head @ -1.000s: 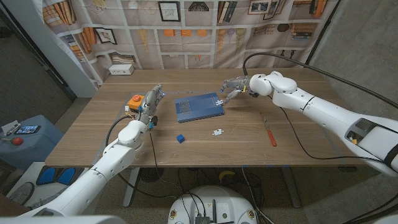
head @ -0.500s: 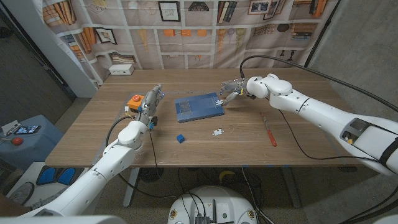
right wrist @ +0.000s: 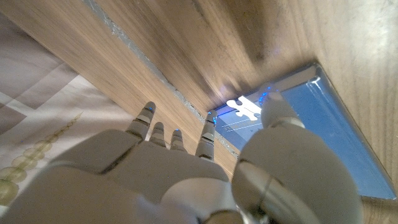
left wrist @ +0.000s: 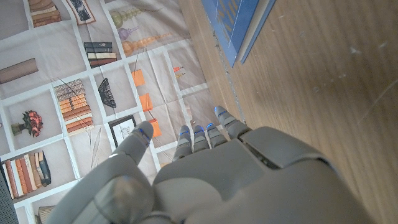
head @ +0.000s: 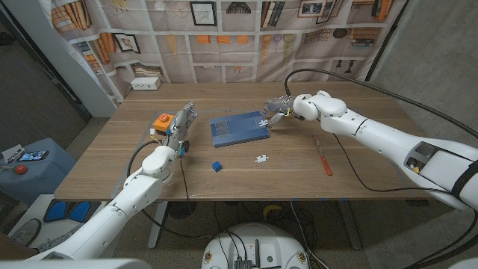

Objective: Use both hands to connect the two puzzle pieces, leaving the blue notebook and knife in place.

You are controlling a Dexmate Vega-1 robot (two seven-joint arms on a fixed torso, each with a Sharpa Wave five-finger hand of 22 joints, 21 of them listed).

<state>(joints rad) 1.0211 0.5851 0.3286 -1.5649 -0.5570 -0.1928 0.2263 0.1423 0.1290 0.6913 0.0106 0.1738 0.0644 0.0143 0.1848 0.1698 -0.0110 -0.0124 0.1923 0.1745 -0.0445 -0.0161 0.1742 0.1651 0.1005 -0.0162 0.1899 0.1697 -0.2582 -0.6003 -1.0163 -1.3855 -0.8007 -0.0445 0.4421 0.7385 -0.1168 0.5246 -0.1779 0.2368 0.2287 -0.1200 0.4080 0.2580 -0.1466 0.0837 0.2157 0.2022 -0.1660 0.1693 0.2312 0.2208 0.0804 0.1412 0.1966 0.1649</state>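
We see a wooden table (head: 134, 161) carrying a blue notebook (head: 237, 128) near its middle, a small blue block and a white puzzle piece (head: 261, 158) in front of it, an orange-handled knife (head: 325, 161) to the right, and an orange-topped box (head: 162, 122) to the left.

blue notebook (left wrist: 239, 18): cut off by frame edge, left wrist view | white puzzle piece (right wrist: 244, 108): partly behind right hand (right wrist: 186, 180) thumb, contact unclear | blue block: too small for shape, head view
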